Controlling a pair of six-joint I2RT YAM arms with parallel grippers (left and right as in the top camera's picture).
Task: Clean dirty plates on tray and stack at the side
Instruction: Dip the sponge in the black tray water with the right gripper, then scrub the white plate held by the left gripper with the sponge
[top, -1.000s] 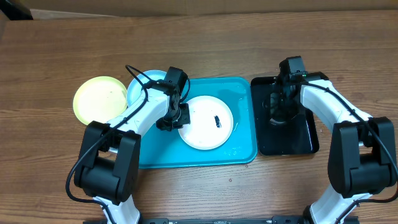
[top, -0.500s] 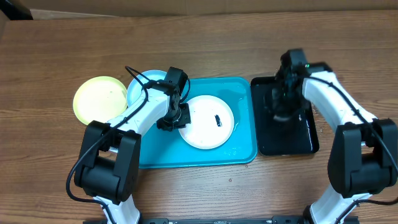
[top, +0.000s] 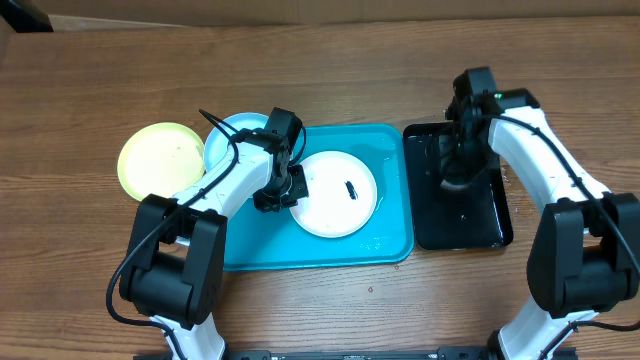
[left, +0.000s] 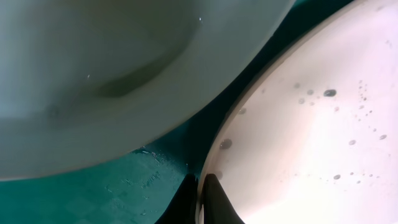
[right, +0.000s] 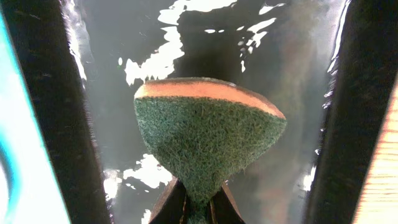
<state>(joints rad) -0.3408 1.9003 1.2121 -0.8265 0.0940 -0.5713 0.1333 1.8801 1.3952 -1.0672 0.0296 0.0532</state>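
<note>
White plastic shows where the plate lies in the middle of the blue tray. It has a small dark smear on it, so it is not clean yet. The left gripper is shut tight on the plate's left rim and has stayed there, holding it steady. The change is on the other side. The right gripper, pinched shut on a green sponge, has moved a little over the wet black tray. The sponge looks wet now, so wiping the white plate is probably next. The light blue plate sits at the blue tray's back left corner, partly under the left arm. The yellow-green plate lies on the table just beside it. No plates look stacked yet. To reach the smear, the sponge must cross the raised rims of both trays, and the left gripper covers the plate's left edge.
</note>
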